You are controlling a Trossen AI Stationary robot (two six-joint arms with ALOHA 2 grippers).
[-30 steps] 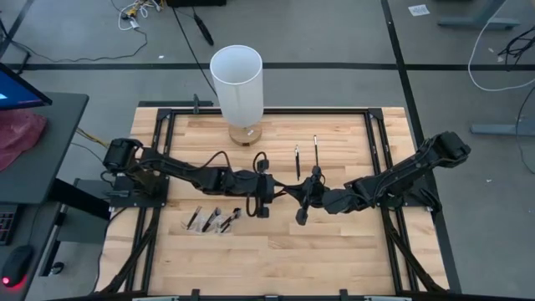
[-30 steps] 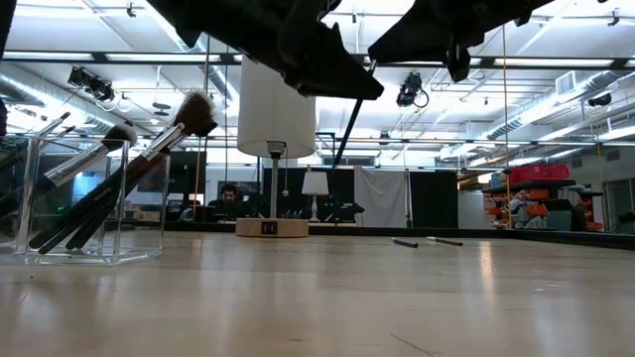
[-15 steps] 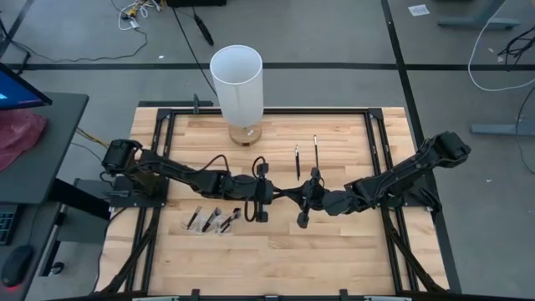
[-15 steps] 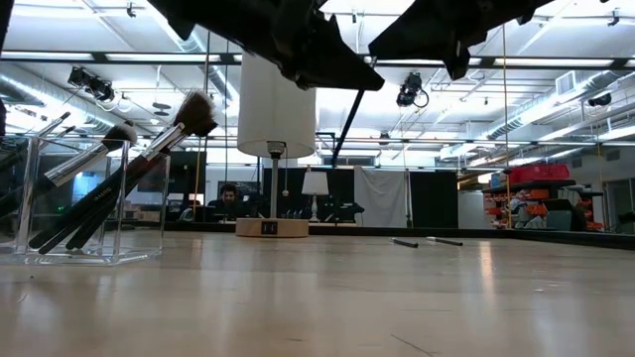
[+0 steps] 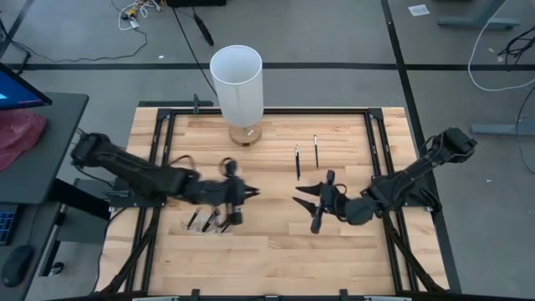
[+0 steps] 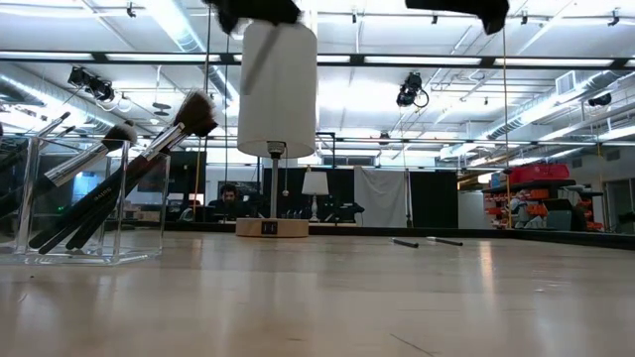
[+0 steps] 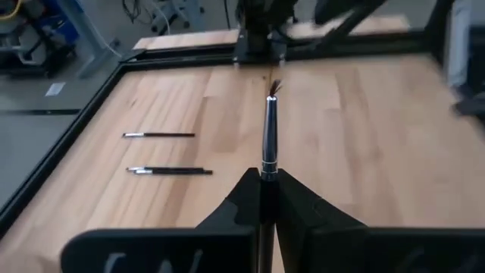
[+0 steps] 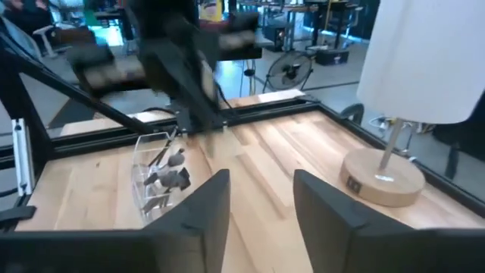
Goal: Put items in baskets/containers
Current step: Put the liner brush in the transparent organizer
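A thin makeup brush [image 7: 269, 136] with a silvery ferrule and a small dark bristle tip sticks out of my left gripper [image 7: 261, 180], which is shut on it above the table's middle left [image 5: 244, 193]. Just nearer the front edge stands the clear container [image 5: 209, 220] with several brushes leaning in it [image 6: 109, 178]. Two more brushes [image 5: 297, 161] [image 5: 316, 150] lie flat on the wood at the far middle. My right gripper [image 5: 301, 198] hangs open right of centre, nothing between its fingers [image 8: 261, 205]. My left gripper pinches the brush between its two shut fingers on the dark handle just behind the ferrule [image 7: 267, 173]. The brush runs across the fingers, bristle end up and toward the table's right. It hangs clear of the table, steeply tilted, handle end down.
A tall white lamp cylinder [image 5: 236, 84] on a round wooden base [image 8: 383, 178] stands at the far edge, left of centre. A black metal frame [image 5: 374, 142] borders the wooden top. Bare wood lies between the two grippers and along the near edge.
The two grippers met at the table's middle on one brush. My right gripper has opened, let go and drawn back toward the right edge. My left gripper has taken the brush and carried it up and toward the left edge, to a spot by the container.
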